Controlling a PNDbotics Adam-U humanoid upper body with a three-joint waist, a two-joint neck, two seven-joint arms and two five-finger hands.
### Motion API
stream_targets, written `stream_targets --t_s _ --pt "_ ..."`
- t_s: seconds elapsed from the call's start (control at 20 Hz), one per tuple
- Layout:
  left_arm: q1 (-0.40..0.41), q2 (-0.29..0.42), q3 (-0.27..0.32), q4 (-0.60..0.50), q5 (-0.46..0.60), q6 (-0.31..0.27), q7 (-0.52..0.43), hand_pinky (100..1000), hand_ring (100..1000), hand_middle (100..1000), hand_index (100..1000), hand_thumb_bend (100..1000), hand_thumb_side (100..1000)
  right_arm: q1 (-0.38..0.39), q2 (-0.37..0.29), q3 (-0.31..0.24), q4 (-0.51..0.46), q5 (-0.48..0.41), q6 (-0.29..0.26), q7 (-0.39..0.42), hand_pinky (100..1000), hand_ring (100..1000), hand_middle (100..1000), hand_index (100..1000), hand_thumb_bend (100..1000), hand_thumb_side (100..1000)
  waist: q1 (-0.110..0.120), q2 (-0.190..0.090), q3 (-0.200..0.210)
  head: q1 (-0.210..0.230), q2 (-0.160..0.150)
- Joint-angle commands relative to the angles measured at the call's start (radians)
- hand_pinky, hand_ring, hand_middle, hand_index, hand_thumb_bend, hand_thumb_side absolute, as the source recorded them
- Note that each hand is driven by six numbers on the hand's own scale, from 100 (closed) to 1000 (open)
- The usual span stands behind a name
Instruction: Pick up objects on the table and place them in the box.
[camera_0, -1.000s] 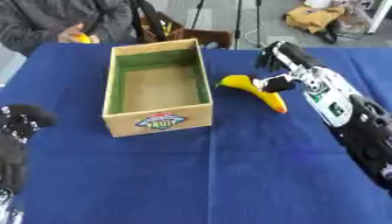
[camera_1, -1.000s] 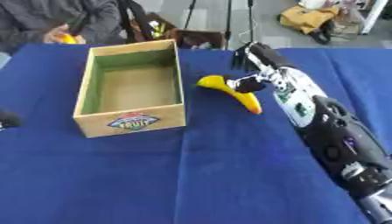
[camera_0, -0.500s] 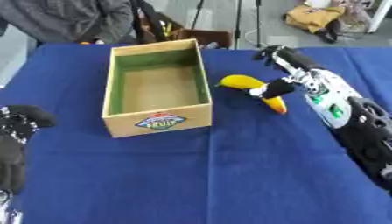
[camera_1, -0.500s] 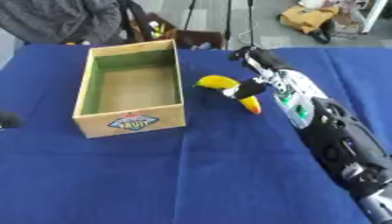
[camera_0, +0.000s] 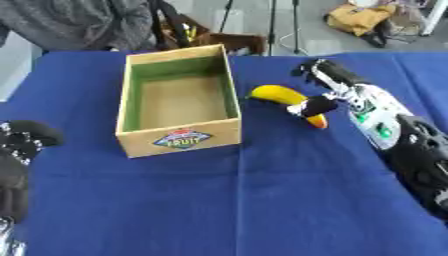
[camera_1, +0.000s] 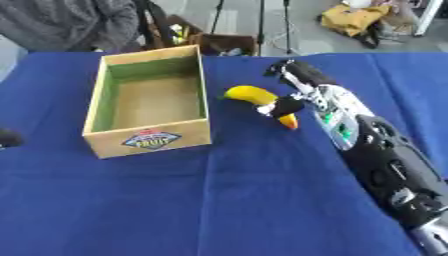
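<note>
Banana (camera_0: 283, 98) lies on the cloth just right of the box (camera_0: 178, 142), long axis running near-right to far-left, right hand (camera_0: 325, 85) open astride its near end, left hand (camera_0: 19, 145) idle, curled at lower left.

Right hand open astride the banana, left hand idle

The right arm reaches in from the lower right, just right of the box (camera_0: 179, 102), and its right hand (camera_0: 325, 90) holds thumb and fingers apart, astride the banana (camera_0: 282, 96). The left hand (camera_0: 24, 141) rests low to the left of the box, fingers curled, holding nothing.
</note>
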Motion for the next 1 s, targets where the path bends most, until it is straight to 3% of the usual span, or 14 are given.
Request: stream_targets --t_s 0.05,1.0 --pt "-0.007 0.011 0.001 -0.014 0.006 0.000 -0.003 606 572 464 556 507 960 -0.014 -0.011 -0.011 0.002 0.005 0.000 -0.011 629 676 712 795 456 400 0.003 -0.016 0.002 -0.003 -0.005" --pt "-0.007 0.012 0.001 -0.013 0.008 0.000 -0.006 607 574 464 557 504 961 -0.009 0.004 -0.007 0.020 0.002 -0.012 -0.029 523 562 569 674 297 346 0.008 -0.012 -0.002 -0.003 -0.003"
